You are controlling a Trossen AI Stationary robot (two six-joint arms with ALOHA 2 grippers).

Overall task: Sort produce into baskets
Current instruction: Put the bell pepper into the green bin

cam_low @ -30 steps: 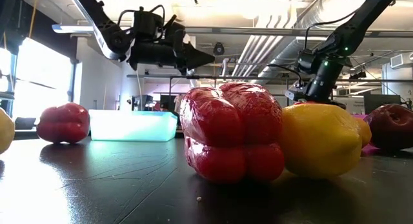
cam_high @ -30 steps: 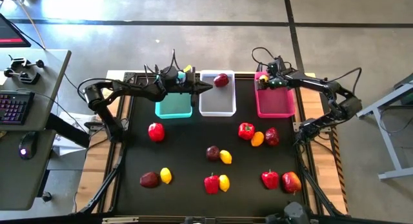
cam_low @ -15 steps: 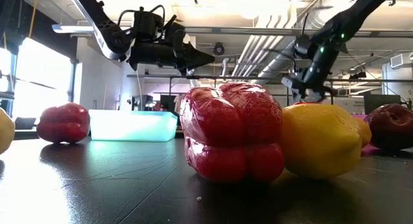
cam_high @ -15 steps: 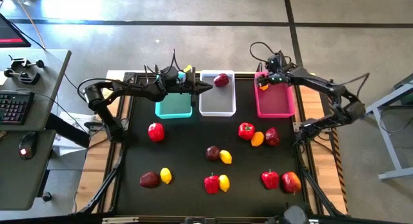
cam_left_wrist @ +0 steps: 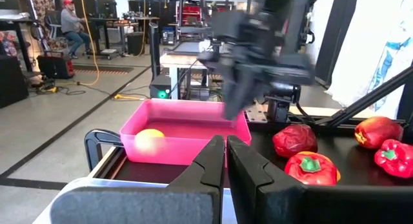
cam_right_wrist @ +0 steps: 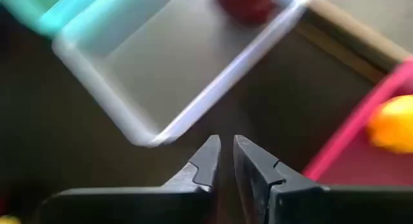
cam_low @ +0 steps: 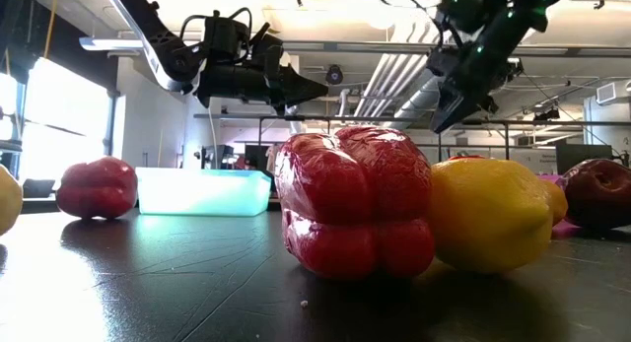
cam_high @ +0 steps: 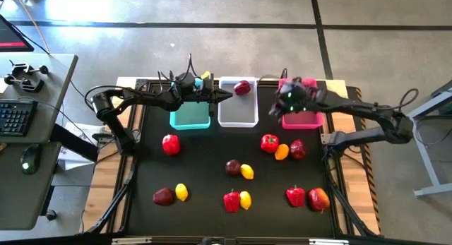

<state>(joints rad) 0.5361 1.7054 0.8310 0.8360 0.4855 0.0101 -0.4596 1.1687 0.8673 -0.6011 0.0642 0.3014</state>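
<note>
Produce is barely sorted: I count one maroon fruit (cam_high: 242, 87) in the white bin (cam_high: 236, 112) and one lemon (cam_left_wrist: 150, 139) in the pink bin (cam_high: 301, 118), a dozen pieces left below my empty, nearly closed right gripper (cam_high: 286, 98) and closed left gripper (cam_high: 227, 95).

1. Left end effector (cam_high: 227, 94) held high over the white basket (cam_high: 236, 112), arm stretched level, fingers nearly closed, empty.
2. Right end effector (cam_high: 277, 102) raised just beside the white basket, toward the pink one, fingers nearly closed, empty.

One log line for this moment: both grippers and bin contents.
left gripper: shut, empty, over white bin | right gripper: near shut, empty, beside pink bin | pink: lemon | white: maroon fruit
</note>
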